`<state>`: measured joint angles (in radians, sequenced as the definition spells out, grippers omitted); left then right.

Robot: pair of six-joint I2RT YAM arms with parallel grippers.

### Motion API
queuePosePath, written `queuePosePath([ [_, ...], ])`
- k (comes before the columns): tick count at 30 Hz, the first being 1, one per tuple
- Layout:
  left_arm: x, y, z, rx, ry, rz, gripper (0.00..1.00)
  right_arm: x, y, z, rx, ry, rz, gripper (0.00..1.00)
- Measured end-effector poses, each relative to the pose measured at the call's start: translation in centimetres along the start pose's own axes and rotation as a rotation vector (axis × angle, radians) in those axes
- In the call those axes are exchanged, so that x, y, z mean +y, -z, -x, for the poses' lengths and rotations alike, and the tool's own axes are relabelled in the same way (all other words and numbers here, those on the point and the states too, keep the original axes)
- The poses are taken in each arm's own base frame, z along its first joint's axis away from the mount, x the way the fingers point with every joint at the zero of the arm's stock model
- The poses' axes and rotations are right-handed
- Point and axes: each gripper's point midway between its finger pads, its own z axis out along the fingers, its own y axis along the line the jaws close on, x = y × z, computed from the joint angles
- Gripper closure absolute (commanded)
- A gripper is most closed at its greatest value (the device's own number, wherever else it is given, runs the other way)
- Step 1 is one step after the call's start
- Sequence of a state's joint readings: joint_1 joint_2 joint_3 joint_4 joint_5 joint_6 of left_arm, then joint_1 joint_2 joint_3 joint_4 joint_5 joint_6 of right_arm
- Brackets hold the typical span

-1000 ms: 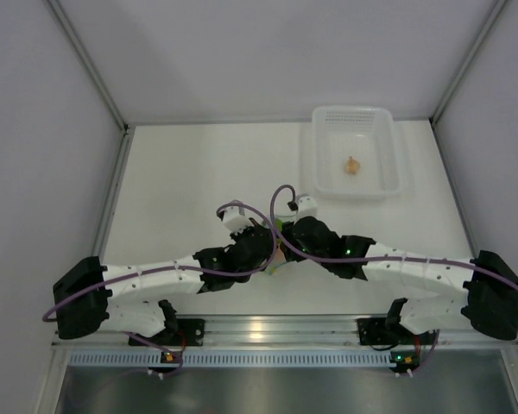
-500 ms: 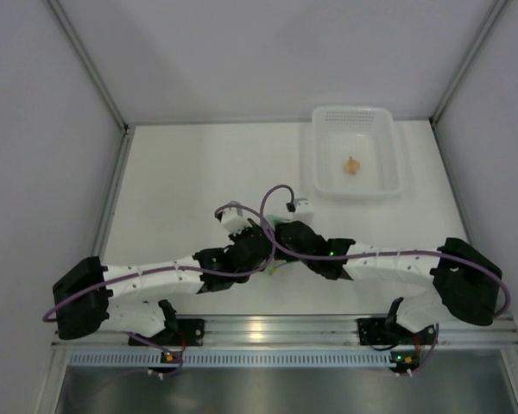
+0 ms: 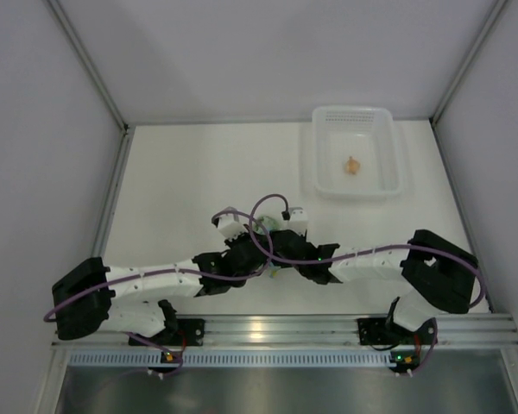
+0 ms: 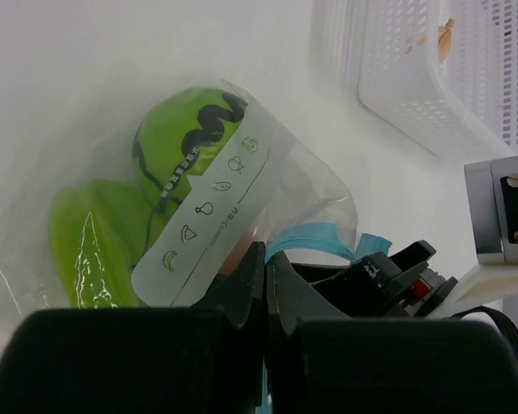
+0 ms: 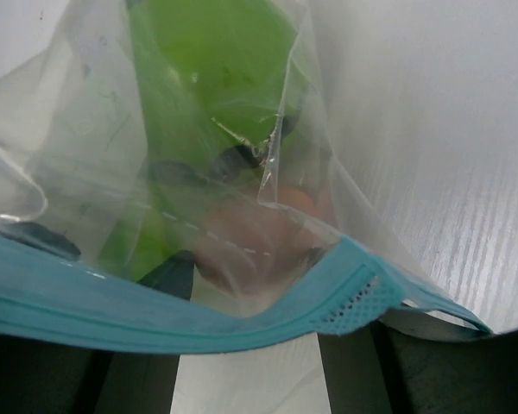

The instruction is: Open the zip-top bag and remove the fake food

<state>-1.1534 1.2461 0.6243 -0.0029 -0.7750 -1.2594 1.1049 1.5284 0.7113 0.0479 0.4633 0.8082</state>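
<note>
On the bench (image 3: 181, 172) between the arms, the left gripper (image 4: 264, 259) is pinching one lip of the zip-top bag (image 4: 242, 177), fake food (image 4: 177, 142) inside, while the right gripper (image 5: 259, 354), jaws spread, is reaching past the zip strip (image 5: 155, 321) into the bag, about to close on a piece of the food.

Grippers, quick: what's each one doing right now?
Left gripper: closed, pinching the zip-top bag by its edge.
Right gripper: open, with the bag's blue zip strip draped across it.

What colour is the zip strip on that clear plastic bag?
Light blue zip strip, best seen in the right wrist view.
</note>
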Motion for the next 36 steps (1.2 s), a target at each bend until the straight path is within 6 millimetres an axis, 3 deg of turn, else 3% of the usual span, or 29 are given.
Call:
queuePosePath([
  [10, 2.6, 0.0, -0.9, 0.02, 0.007, 0.032, 1.0, 0.5, -2.0, -0.8, -0.002, 0.024, -0.003, 0.45],
  [18, 2.9, 0.0, -0.4, 0.006, 0.014, 0.035, 1.0, 0.8, -2.9, -0.2, -0.027, 0.059, -0.014, 0.6],
  [25, 2.9, 0.0, -0.8, 0.025, 0.02, 0.032, 1.0, 0.8, -3.0, 0.3, -0.045, 0.093, -0.011, 0.63],
  [30, 2.8, -0.1, -0.7, 0.023, 0.036, 0.03, 1.0, 1.4, -1.7, 1.7, -0.084, 0.097, 0.014, 0.63],
  [36, 3.1, -0.2, -0.4, 0.011, 0.042, 0.039, 1.0, 2.1, 1.4, 3.5, -0.154, 0.093, 0.052, 0.63],
])
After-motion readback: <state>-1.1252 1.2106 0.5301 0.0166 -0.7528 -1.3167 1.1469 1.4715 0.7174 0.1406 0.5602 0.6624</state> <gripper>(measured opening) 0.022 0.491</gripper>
